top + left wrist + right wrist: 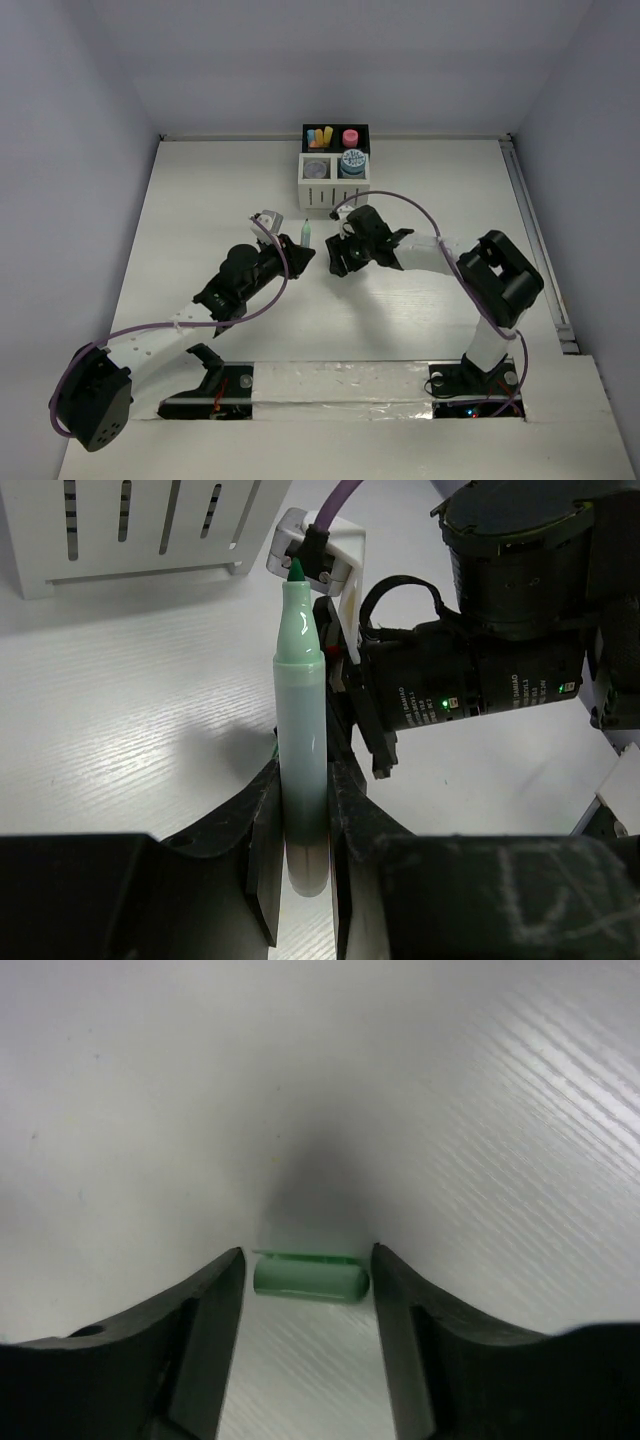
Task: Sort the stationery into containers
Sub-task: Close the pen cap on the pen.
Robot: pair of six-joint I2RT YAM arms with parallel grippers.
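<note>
Clenched in the left gripper point(305, 790): uncapped green marker point(300, 680), tip aimed toward the organiser point(335, 195) at the far edge of the table point(200, 220). Between the fingers of the right gripper point(309, 1253), flat on the table: green cap point(308, 1280); squeezed or merely flanked, cannot tell. In the organiser: yellow and orange stubs point(321, 135) far left, pink stub point(350, 137) far right, blue-white roll point(351, 162) near right.
</note>
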